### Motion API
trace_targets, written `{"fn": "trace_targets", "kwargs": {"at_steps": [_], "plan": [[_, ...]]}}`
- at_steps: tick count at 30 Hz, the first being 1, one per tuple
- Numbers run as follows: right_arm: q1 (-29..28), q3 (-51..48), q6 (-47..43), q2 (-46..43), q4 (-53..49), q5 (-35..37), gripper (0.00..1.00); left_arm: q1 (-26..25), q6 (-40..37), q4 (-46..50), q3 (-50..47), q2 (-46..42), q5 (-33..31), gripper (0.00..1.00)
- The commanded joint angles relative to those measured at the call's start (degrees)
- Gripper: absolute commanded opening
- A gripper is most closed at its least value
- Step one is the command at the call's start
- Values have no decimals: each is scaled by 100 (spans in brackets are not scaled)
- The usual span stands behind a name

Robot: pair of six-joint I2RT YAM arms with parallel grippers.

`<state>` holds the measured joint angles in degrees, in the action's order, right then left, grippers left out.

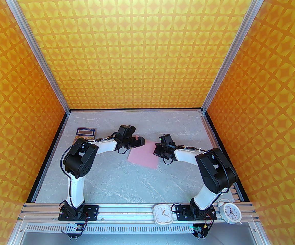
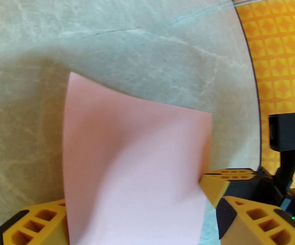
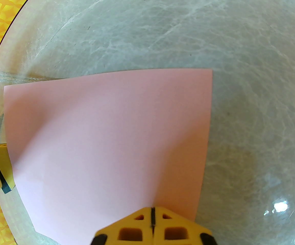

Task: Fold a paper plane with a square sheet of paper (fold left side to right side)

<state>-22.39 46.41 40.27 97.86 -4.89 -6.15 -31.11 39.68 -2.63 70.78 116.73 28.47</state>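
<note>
Two grippers are mine, and both are at the square sheet of paper (image 1: 143,158). The pink sheet lies near the middle of the grey table (image 1: 111,185), between my two arms. It sits a little crooked.

My left gripper (image 1: 140,142) is at the far left corner of the sheet. Its jaws stand wide apart. From my left wrist I see one yellow finger (image 2: 35,223) low on each side, and the pink sheet runs between them. The sheet bends up in a soft wave there, so it is not flat. One edge lies over one finger. The other finger stands just beside the other edge. I cannot tell if either finger pushes on the paper.

My right gripper (image 3: 152,210) is at the right edge of the sheet. Its two fingers are pressed tight together, with just a thin dark line between them. The tips sit on the pink sheet at its edge. I cannot tell if a bit of paper is caught between them.

Past my left arm lies a calculator (image 1: 85,134) with orange keys, well apart from the sheet. Two white clocks, one boxy (image 1: 163,214) and one round (image 1: 229,211), sit on the metal rail (image 1: 127,209) by the base of my right arm.
</note>
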Motion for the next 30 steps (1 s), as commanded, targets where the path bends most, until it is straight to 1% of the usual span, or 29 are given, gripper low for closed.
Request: {"fn": "trace_targets", "kwargs": {"at_steps": [1, 10, 13, 19, 24, 27, 30], "plan": [[-11, -186, -20, -4, -373, -44, 0, 35, 80, -296, -30, -141, 408, 87], [-11, -161, -63, 0, -364, -57, 0, 35, -859, 502, -275, -330, 377, 87], [-11, -155, -72, 29, -355, -90, 0, 35, -904, 506, -258, -420, 416, 87], [-11, -131, -67, 66, -320, -148, 0, -13, -605, 169, -132, -398, 823, 87], [-3, -106, -98, 21, -346, -155, 0, -96, -83, -541, -275, -351, 1237, 87], [5, -65, -125, 30, -360, -191, 0, -117, 332, -1121, -420, -354, 1452, 87], [33, -33, -116, 46, -327, -277, 0, -150, 452, -1311, -463, -344, 1513, 87]]}}
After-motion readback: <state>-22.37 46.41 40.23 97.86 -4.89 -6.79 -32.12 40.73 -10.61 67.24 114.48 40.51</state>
